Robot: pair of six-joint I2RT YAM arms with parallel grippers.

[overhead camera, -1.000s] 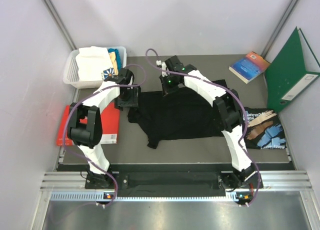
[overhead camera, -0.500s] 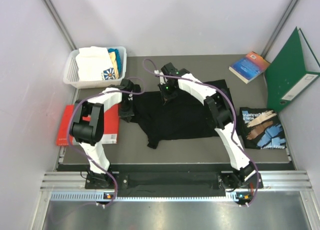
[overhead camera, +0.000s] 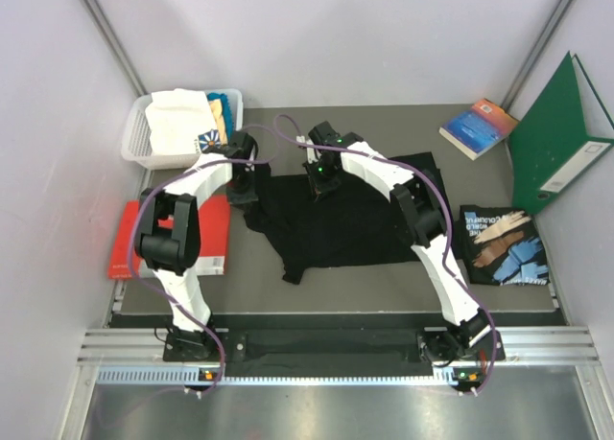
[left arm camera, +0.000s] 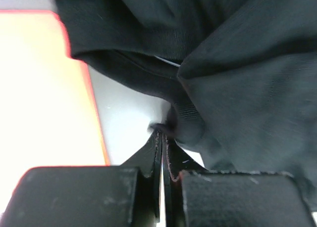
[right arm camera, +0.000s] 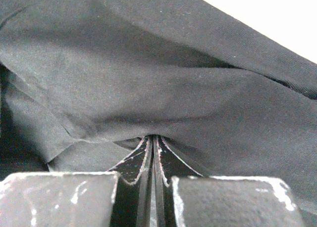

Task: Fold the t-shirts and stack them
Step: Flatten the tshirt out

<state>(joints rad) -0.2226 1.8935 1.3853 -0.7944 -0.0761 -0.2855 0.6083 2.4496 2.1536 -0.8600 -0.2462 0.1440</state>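
My left claw (left arm camera: 161, 136) just clamped onto the black t-shirt (overhead camera: 350, 224); my right claw (right arm camera: 153, 140) pinches it too, so I reckon it's ready to fold.

Black t-shirt (overhead camera: 345, 220): large, plain, lay rumpled and partly spread across the middle of the table, nearer the far edge. Its left edge was bunched and nipped in the closed left tool (left arm camera: 161, 134). A fold at its far edge was nipped in the closed right tool (right arm camera: 153, 138).

White t-shirt (overhead camera: 177, 119) and teal-blue t-shirt (overhead camera: 224, 103): lay crumpled together in the white basket (overhead camera: 134, 138) at the far-left corner.
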